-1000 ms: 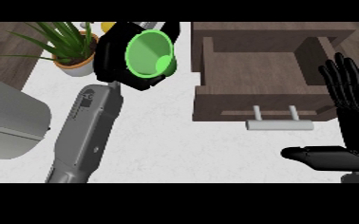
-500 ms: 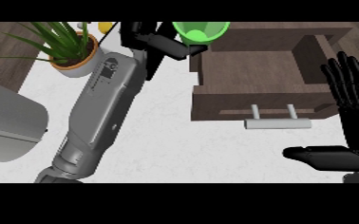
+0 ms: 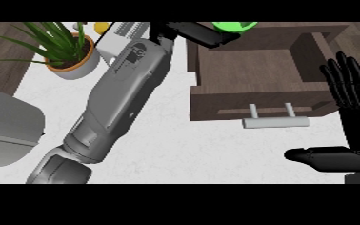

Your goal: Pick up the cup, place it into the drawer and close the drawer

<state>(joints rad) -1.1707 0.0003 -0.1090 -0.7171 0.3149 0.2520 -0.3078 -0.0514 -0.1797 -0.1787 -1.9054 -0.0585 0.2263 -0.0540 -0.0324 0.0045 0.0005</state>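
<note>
A potted plant with long green leaves in an orange-rimmed pot stands on the white desk, with a small yellow thing just beyond it and a grey rounded object well below it at the edge.

You see a matt wood-grain drawer with a smooth pale metal handle, on a white marbled surface.

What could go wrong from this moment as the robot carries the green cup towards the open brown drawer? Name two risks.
1. The bright green cup, held by the black left hand, sits at the view's top edge, half cut off, so its alignment over the open brown wooden drawer is hard to judge; it might catch the back wall.
2. The grey left forearm passes close beside the potted green plant.
</note>
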